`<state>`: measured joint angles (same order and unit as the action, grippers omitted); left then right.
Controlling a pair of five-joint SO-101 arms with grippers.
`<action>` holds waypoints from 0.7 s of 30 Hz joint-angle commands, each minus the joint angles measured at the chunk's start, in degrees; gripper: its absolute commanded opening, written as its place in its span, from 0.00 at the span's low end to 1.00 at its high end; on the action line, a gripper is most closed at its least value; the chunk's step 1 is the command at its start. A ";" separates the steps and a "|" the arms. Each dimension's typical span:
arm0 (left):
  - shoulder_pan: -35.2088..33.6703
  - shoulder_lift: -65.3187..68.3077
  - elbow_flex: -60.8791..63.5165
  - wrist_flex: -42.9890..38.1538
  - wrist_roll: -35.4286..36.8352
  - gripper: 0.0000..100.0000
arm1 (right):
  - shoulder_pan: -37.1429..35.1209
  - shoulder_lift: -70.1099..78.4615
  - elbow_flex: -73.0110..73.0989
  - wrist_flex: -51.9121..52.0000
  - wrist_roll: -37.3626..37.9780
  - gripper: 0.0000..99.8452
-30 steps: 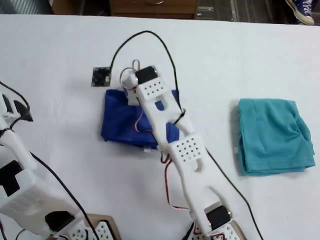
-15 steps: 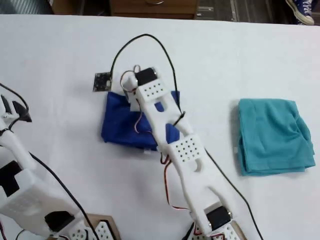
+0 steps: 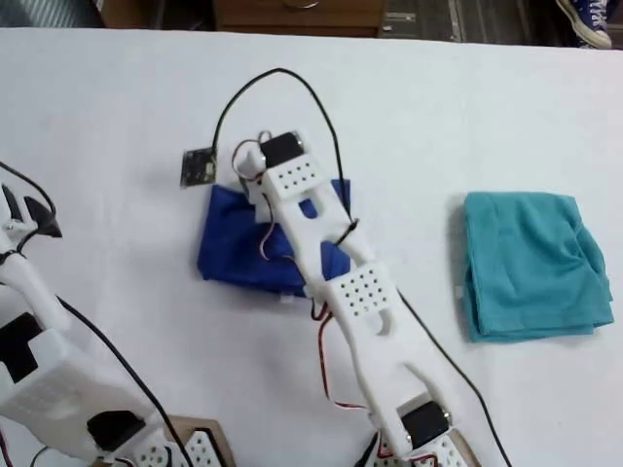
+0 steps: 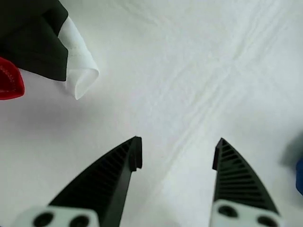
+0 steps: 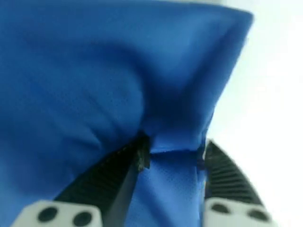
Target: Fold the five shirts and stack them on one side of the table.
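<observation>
Right pincer (image 5: pixel 173 151) is pinching a ridge of the blue shirt (image 3: pixel 238 243) between its jaws, with the cloth bunching up just ahead of the fingertips (image 5: pixel 139 151). From above, the right arm (image 3: pixel 336 268) is lying across this shirt, which is sitting near the middle of the table (image 3: pixel 438 107). The wrist end is covering the shirt's far edge.

Over the last second the far edge has been creeping toward the robot and its far left corner has been drawing in. The near edge has been sliding slightly the same way, and the wrist has been shifting with the cloth. I am reading this as a drag in progress, with the whole folded shirt being drawn toward the robot. Little ground has been covered so far, and the shirt is looking already folded.

Left pincer (image 4: pixel 177 153) is hanging released, jaws wide, over bare table at the left side, well apart from the blue shirt. Near it a black cloth (image 4: pixel 33 38), a white cloth (image 4: pixel 80 71) and a red cloth (image 4: pixel 9 82) are lying bunched together, possibly shirts waiting their turn. A teal shirt (image 3: pixel 531 263) is lying folded at the right side, well apart from the arm, and is probably marking where the stack is starting. Most of the task is looking to be ahead.
</observation>
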<state>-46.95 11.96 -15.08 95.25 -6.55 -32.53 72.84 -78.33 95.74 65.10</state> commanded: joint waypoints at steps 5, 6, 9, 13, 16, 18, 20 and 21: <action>-0.70 -0.62 -2.07 -0.62 -0.18 0.26 | -0.92 -1.36 3.96 2.24 1.67 0.02; -0.70 -0.62 -2.07 -0.62 -0.18 0.26 | -0.92 -2.15 4.66 2.24 1.58 0.02; -0.70 -0.62 -2.07 -0.70 -0.18 0.26 | -0.22 -4.97 5.80 2.24 0.79 0.02; -0.70 -0.62 -2.07 -0.70 -0.18 0.26 | 2.33 -9.01 6.24 2.24 -9.14 0.02; -0.70 -0.62 -2.15 -0.88 -0.18 0.26 | 5.67 -10.77 6.24 2.33 -19.16 0.02; -0.70 -0.62 -2.07 -1.58 -0.18 0.26 | 7.87 -11.56 7.21 2.33 -24.44 0.02; -0.70 -0.62 -2.07 -2.02 -0.18 0.26 | 9.98 -12.26 9.14 2.33 -27.69 0.02; -0.70 -0.62 -2.07 -2.02 -0.18 0.26 | 11.03 -12.53 10.20 2.33 -28.92 0.02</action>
<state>-46.95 11.96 -15.08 94.11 -6.55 -25.05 65.98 -69.45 97.41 40.75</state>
